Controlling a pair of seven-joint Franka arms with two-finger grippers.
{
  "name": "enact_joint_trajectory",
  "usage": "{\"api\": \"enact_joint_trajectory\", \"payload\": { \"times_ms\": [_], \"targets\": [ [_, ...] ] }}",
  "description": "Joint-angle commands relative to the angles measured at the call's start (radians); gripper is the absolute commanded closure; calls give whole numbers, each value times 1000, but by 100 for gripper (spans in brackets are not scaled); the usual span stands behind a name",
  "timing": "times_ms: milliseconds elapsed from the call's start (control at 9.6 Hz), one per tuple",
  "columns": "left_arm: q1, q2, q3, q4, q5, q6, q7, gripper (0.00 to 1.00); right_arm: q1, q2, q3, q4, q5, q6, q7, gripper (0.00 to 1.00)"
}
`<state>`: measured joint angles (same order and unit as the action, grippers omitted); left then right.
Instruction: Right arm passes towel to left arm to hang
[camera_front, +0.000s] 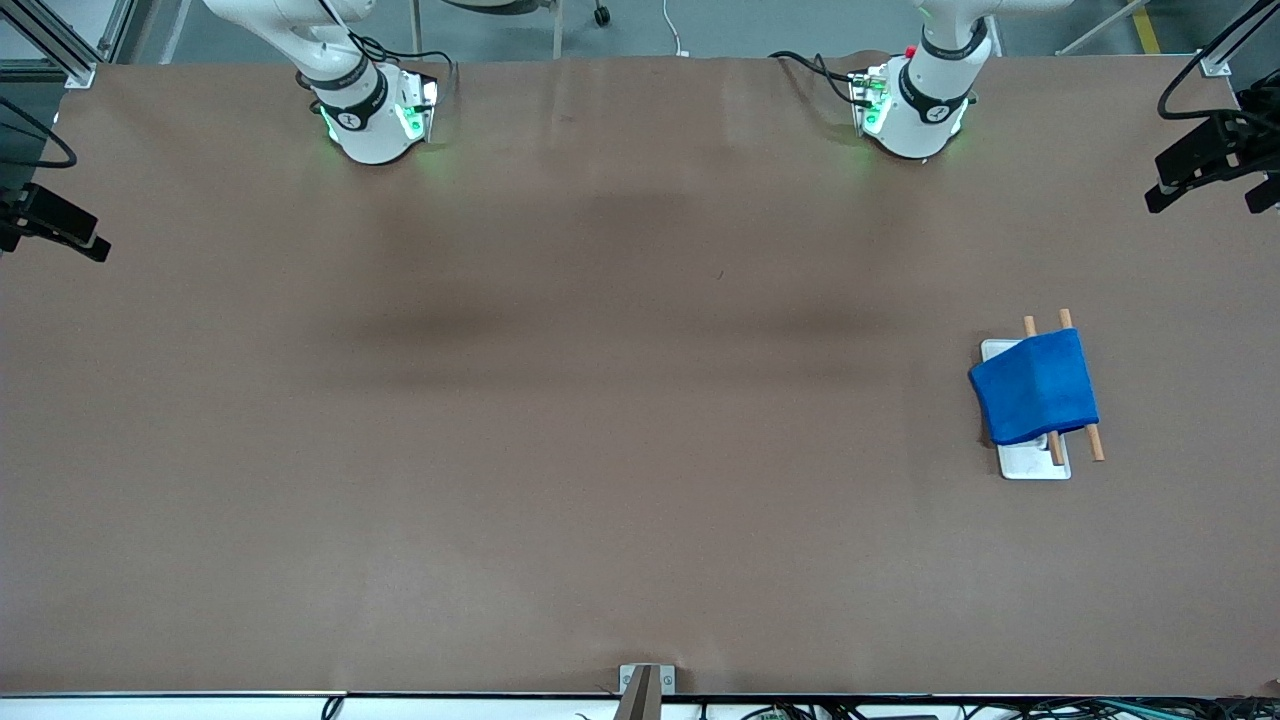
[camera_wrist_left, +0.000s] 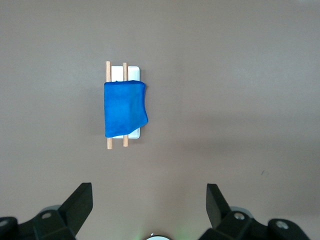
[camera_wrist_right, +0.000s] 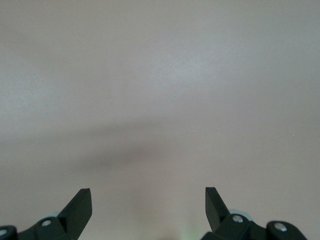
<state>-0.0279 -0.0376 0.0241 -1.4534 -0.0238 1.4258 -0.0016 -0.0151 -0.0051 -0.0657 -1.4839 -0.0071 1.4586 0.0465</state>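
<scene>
The blue towel (camera_front: 1036, 388) hangs draped over two wooden rods (camera_front: 1094, 440) above a white rack tray (camera_front: 1030, 462), toward the left arm's end of the table. It also shows in the left wrist view (camera_wrist_left: 125, 108), well below and away from the camera. My left gripper (camera_wrist_left: 149, 196) is open and empty, high above the bare table. My right gripper (camera_wrist_right: 148, 200) is open and empty over bare table. In the front view the arms' bases show: the right arm's (camera_front: 370, 115) and the left arm's (camera_front: 915, 105); both hands are at the edges of that view.
The brown table (camera_front: 600, 450) spreads wide between the bases and the front edge. My black grippers hang at both ends (camera_front: 1210, 160) (camera_front: 55, 225). A small metal bracket (camera_front: 645, 685) sits at the front edge.
</scene>
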Motion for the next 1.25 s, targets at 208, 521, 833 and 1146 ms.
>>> {"api": "enact_joint_trajectory", "payload": {
  "times_ms": [208,521,833,1146],
  "targets": [
    [-1,6,-9,-25,-16,4,-20,0,-9,4,7,13,-21,-12,-16,0],
    [0,-8,-23,-47,-16,22,-23,1,-6,4,7,11,-21,-12,-14,0],
    [2,-7,-30,-47,-13,28,-21,1,-9,4,7,11,-21,-12,-14,0],
    [2,-4,-29,-45,-11,28,-9,0,-9,4,7,11,-21,-12,-14,0]
  ]
}}
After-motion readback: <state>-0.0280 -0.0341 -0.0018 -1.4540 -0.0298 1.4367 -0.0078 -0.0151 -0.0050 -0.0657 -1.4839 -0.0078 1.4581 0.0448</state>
